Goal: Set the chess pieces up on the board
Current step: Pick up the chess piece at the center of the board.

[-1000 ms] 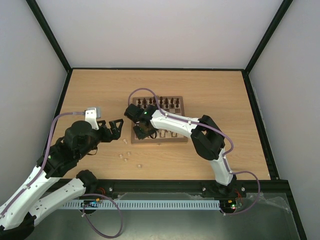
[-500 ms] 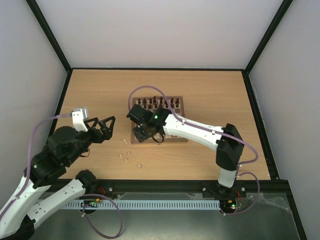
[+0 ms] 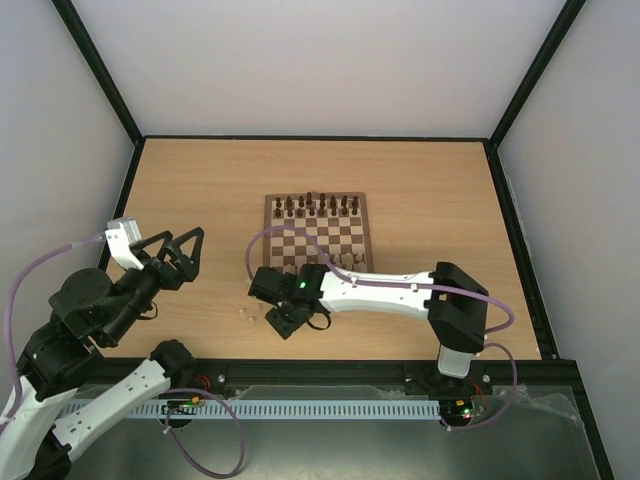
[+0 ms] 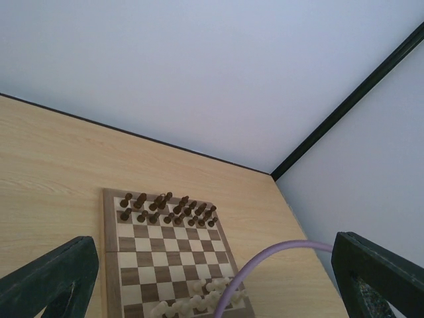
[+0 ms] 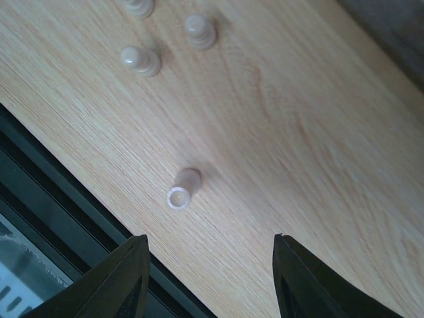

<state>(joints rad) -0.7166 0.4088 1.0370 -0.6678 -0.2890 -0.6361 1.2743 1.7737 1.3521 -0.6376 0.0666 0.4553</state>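
Dark pieces (image 3: 318, 207) fill the two far rows of the board (image 3: 320, 240); pale pieces (image 4: 199, 303) stand along its near edge. Several stray pale pieces stand upright on the table (image 3: 420, 180), off the near-left corner. Right tool (image 5: 209, 246) hangs near them, fingers apart, empty. Left tool (image 3: 182, 236) is also apart and empty, well to the left.

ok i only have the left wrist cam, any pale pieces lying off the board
observer: yes, four pale pieces are on the table, off the near-left corner of the board.
operator: all upright
observer: yes, all four stand upright.
operator: where's the right gripper
observer: the right gripper hangs open and empty over the table, with an upright piece just ahead of it.
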